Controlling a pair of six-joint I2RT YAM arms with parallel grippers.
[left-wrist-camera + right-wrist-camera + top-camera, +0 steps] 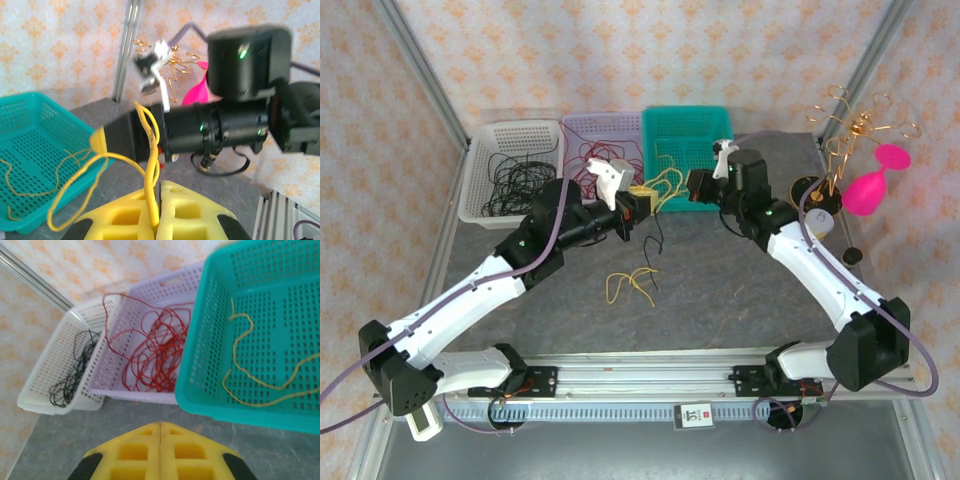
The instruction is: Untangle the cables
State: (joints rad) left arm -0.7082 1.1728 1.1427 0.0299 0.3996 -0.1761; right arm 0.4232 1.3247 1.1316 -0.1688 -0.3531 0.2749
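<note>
Left gripper point(159, 192) pinched on thin yellow wire cable point(150, 145), right gripper point(160, 427) closed empty; cable light, floppy, slippery, best grabbed mid-loop.

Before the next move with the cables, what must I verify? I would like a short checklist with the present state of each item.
1. Left gripper shut on the yellow cable: ok.
2. Right gripper holding that cable too: cannot tell; shut, no cable seen between its fingers.
3. Held cable free of the black cable below it: cannot tell.
4. Teal basket close behind the grippers: ok.
5. Table cleared of cables: not ok; a loose yellow cable lies there.
</note>
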